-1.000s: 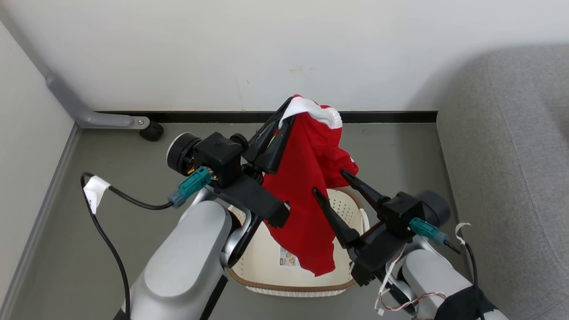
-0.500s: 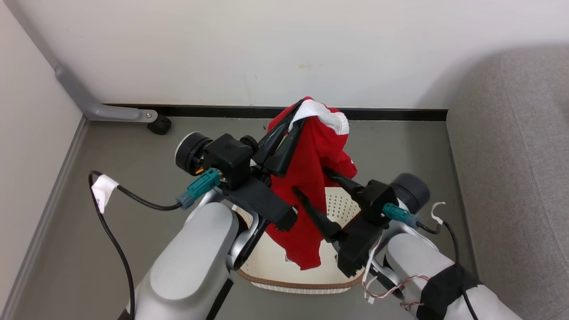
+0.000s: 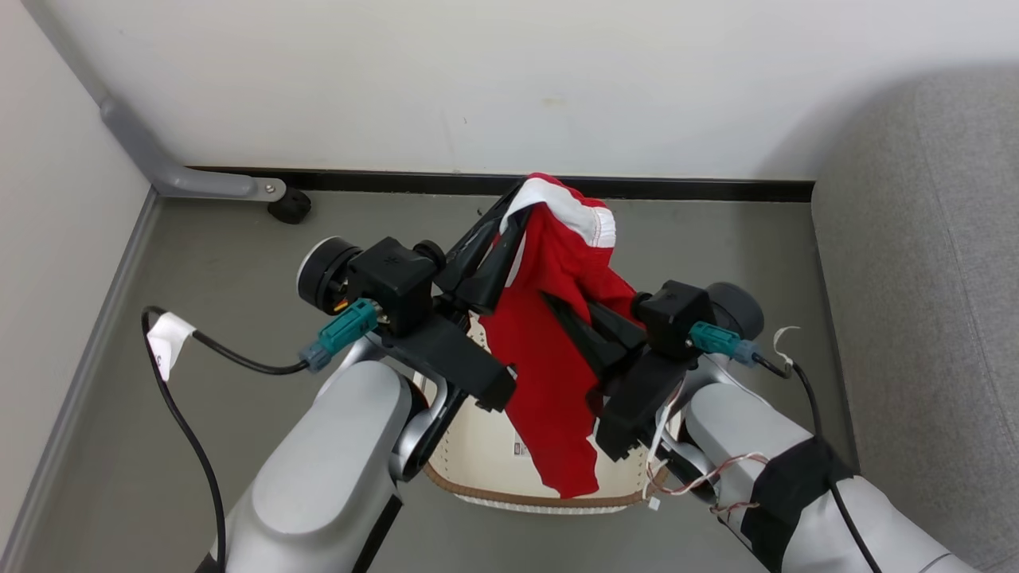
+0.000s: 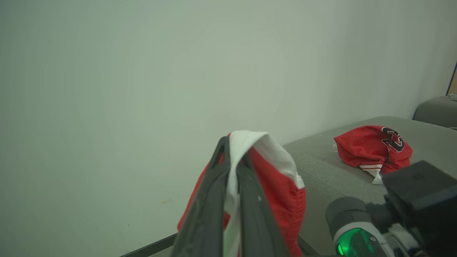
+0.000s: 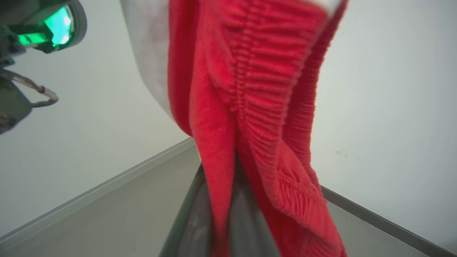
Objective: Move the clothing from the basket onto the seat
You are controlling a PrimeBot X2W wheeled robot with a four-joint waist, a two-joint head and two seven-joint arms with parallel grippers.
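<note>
hanging clear above the basket, the red garment is pinched at its white-trimmed top by the left pincer, jaws closed on the fabric. the right pincer is clamped lower on the same cloth, judged to take the garment over from the left pincer. a numbered garment lies on the seat, to the robot's right.

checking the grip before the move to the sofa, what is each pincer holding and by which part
Both hold the red garment: the left pincer is shut on its white-trimmed top edge, the right pincer on red fabric lower down.
</note>
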